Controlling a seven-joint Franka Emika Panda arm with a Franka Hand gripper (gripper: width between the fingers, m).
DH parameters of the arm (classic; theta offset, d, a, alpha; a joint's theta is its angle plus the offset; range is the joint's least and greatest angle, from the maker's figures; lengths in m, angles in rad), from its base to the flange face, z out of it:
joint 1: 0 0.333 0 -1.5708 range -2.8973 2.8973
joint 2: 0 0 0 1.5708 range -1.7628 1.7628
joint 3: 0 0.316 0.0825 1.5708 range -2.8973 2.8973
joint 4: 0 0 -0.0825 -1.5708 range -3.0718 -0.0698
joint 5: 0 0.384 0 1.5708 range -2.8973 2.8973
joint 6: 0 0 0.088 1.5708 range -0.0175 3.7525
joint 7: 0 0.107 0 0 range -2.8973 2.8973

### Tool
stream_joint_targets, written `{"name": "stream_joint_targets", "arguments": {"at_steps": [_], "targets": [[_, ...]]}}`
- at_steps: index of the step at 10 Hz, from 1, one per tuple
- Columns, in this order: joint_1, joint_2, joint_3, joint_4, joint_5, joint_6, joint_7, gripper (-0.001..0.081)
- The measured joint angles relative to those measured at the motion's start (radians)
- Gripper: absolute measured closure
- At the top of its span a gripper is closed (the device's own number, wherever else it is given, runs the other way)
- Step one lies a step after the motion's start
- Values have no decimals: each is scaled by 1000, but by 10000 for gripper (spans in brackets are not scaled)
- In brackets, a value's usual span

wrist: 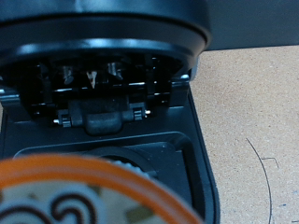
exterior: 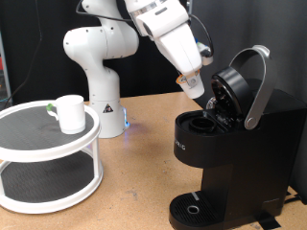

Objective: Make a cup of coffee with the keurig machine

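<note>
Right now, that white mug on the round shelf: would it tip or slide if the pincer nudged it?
The cup looks squat and ceramic, so it would probably slide rather than tip. Its handle side might make it turn. It stands near the rim of the white tiered stand, so a hard push could drop and break it.

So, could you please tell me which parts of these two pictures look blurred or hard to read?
Wrist view: the orange-rimmed round thing up close is badly out of focus, while the keurig machine's open chamber is sharper but dark. Exterior view: evenly lit, the claw slightly soft.
</note>
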State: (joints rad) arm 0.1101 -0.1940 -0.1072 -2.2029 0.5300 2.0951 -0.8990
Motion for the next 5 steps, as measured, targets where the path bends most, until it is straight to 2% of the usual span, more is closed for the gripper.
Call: {"name": "stream_joint_targets", "arguments": {"at_steps": [5], "targets": [[0, 0, 34, -64, -5, 87, -1, 370]]}}
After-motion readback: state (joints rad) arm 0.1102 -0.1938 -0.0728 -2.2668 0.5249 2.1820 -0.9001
